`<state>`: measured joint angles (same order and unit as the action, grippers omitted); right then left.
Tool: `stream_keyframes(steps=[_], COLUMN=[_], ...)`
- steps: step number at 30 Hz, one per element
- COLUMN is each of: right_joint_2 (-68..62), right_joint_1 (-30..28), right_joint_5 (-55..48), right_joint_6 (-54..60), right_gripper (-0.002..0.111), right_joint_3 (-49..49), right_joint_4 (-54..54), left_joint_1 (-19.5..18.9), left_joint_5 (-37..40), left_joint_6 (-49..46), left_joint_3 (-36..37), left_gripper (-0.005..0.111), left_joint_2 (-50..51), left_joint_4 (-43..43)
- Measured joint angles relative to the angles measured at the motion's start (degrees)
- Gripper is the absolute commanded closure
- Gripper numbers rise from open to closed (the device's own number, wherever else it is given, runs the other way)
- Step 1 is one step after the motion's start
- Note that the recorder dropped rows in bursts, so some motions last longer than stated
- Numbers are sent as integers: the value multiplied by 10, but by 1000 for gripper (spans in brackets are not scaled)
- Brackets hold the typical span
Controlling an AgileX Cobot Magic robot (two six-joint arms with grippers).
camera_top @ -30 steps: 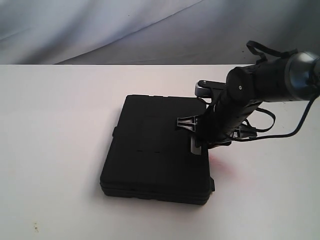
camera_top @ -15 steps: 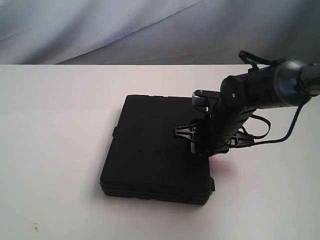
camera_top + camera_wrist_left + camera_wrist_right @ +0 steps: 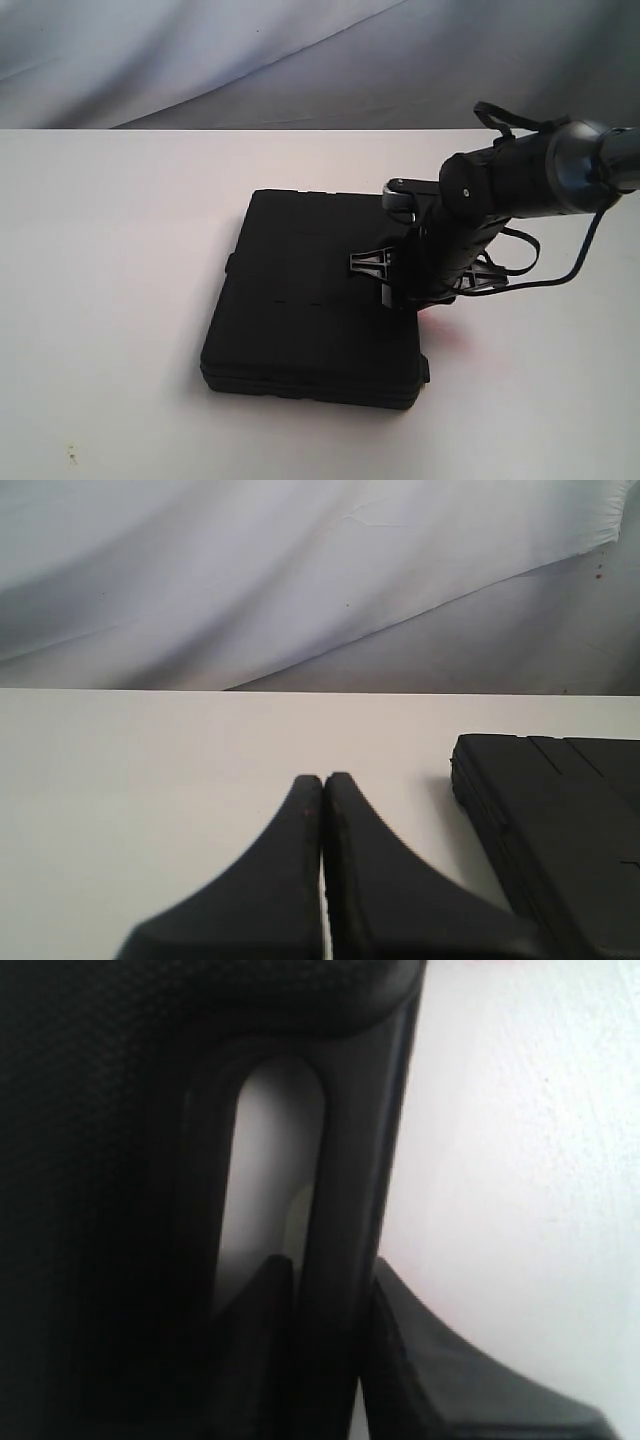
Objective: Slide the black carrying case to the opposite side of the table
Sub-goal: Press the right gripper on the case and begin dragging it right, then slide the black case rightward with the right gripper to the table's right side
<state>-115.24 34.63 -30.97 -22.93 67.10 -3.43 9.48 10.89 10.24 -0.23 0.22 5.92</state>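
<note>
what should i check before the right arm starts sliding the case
1. Handle sits between the right gripper fingers: ok, one finger on each side of the bar.
2. Grip firm on the handle: cannot tell; no gap shows, but a tight clamp is not visible.
3. Black carrying case lies flat on the table: ok.
4. Nothing in the way on the table around the case: ok in the exterior view.
5. Left gripper shut and apart from the case: ok.
</note>
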Motion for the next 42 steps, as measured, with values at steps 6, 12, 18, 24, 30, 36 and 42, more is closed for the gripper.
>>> stream_keyframes(steps=[6,12,18,24,30,36,42], right_joint_2=[0,8,28,50,63,66,66], right_joint_1=[0,0,-32,-80,-129,-156,-176], right_joint_5=[-6,-37,-71,-72,-73,-74,-74], right_joint_6=[-24,-56,-61,-61,-61,-55,-43], right_gripper=[108,108,108,108,108,108,108], right_joint_3=[0,1,-10,-48,-75,-80,-80], right_joint_4=[34,94,141,173,203,221,224], left_joint_1=[0,0,0,0,0,0,0], left_joint_5=[0,0,0,0,0,0,0], left_joint_6=[0,0,0,0,0,0,0], left_joint_3=[0,0,0,0,0,0,0], left_gripper=[107,107,107,107,107,107,107], left_joint_2=[0,0,0,0,0,0,0], left_joint_4=[0,0,0,0,0,0,0])
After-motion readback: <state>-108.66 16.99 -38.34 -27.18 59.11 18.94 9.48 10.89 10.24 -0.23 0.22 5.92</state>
